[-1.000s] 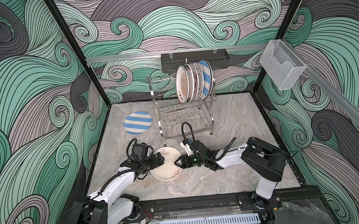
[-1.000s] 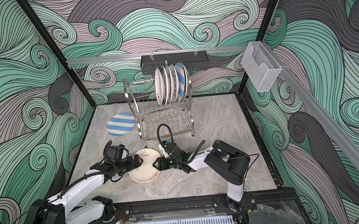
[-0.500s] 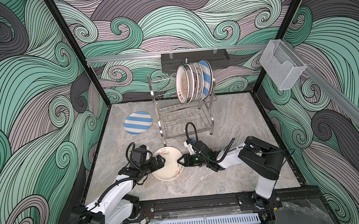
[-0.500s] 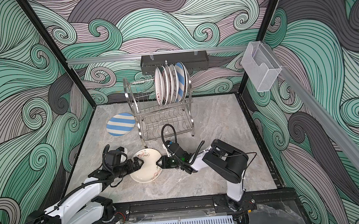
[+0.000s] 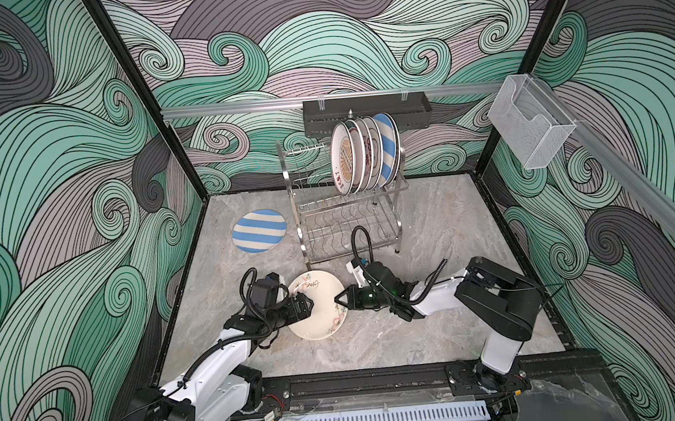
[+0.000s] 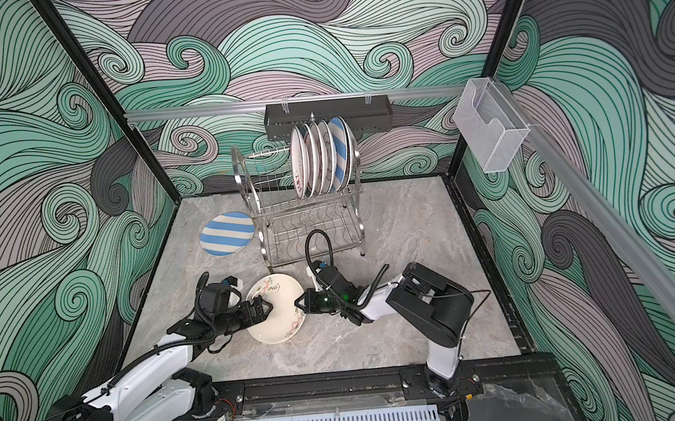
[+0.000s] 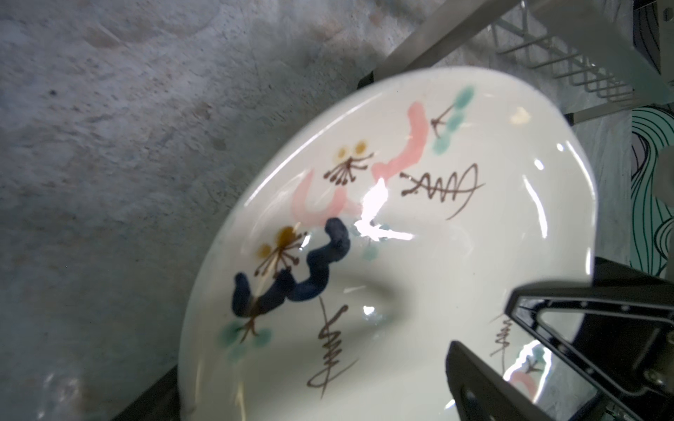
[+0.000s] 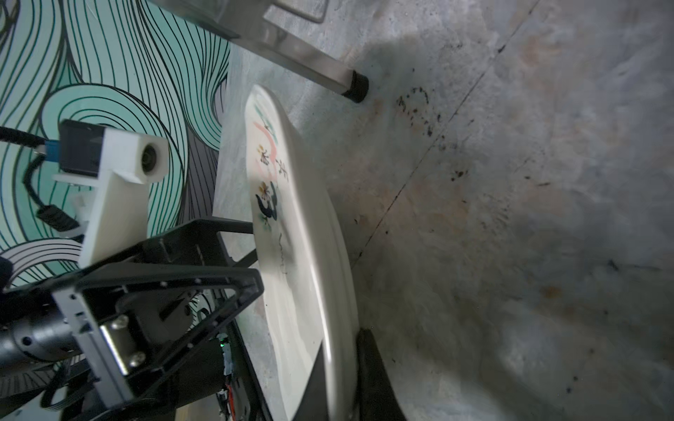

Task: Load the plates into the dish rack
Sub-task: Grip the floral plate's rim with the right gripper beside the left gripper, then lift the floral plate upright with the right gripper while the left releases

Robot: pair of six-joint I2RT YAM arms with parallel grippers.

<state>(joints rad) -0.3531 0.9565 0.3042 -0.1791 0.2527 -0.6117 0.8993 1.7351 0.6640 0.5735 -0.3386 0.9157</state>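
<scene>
Jaws of the right gripper (image 8: 341, 379) are clenched on the rim of the cream plate (image 5: 320, 309), tilted just before the dish rack (image 5: 347, 227). The left gripper (image 5: 308, 305) is released, tips against the plate's face. Best to raise it slowly, on edge, toward a free upper slot.

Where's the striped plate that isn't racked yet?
In both top views the striped plate lies flat on the table at the rear left, just left of the dish rack and well away from both arms.
</scene>
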